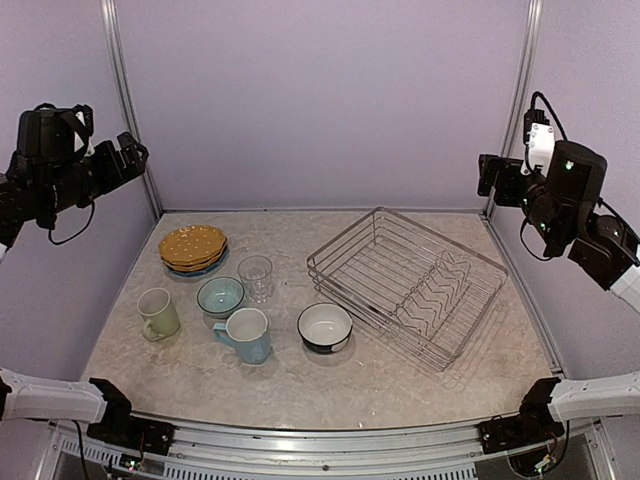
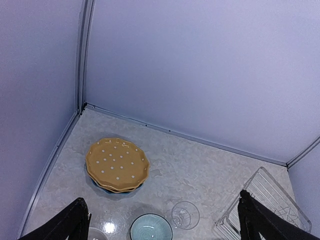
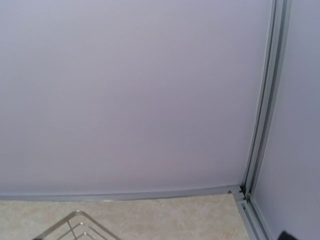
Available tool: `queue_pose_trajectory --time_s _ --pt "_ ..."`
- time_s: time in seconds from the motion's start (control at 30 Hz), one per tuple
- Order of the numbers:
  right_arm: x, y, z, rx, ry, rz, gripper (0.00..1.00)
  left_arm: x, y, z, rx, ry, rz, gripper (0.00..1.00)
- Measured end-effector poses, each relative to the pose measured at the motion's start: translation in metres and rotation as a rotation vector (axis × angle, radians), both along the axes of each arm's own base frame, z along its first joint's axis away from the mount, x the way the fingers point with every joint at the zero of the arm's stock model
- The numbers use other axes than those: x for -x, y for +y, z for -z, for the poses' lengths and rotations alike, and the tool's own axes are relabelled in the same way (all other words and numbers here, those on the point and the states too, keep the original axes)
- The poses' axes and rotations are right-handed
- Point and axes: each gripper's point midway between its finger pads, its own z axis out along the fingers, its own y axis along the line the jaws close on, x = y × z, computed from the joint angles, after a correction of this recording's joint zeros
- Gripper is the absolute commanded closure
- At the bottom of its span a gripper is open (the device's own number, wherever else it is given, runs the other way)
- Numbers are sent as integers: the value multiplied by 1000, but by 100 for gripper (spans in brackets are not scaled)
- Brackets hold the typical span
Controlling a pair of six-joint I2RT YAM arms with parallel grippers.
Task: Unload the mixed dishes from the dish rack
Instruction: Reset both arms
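Observation:
The silver wire dish rack (image 1: 405, 280) stands right of centre with nothing in it. To its left, on the table, are the yellow plates (image 1: 192, 246) stacked on a blue plate, a clear glass (image 1: 255, 277), a teal bowl (image 1: 220, 295), a pale green mug (image 1: 158, 313), a light blue mug (image 1: 246, 334) and a dark-blue white-lined bowl (image 1: 325, 326). My left gripper (image 1: 130, 153) is raised high at the left, open and empty. Its wrist view shows the plates (image 2: 117, 165), bowl (image 2: 151, 227) and glass (image 2: 185, 215) far below. My right gripper (image 1: 488, 173) is raised high at the right, empty.
Purple walls with metal corner posts (image 1: 125, 100) enclose the table on three sides. The right wrist view shows the back wall, a rack corner (image 3: 75, 225) and one dark fingertip (image 3: 286, 235) at the bottom edge. Both arm bases sit along the near edge.

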Motion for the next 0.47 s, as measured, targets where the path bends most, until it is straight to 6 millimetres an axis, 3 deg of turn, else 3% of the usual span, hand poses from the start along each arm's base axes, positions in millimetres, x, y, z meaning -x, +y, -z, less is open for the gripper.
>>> queue_pose_trajectory --time_s 0.2,0.47 --pt "9 -5 -13 -9 -38 -17 0 5 5 -7 4 -19 -12 1" --pt "10 -3 -15 -11 -44 -35 0 2 5 -5 -16 -11 -16 1"
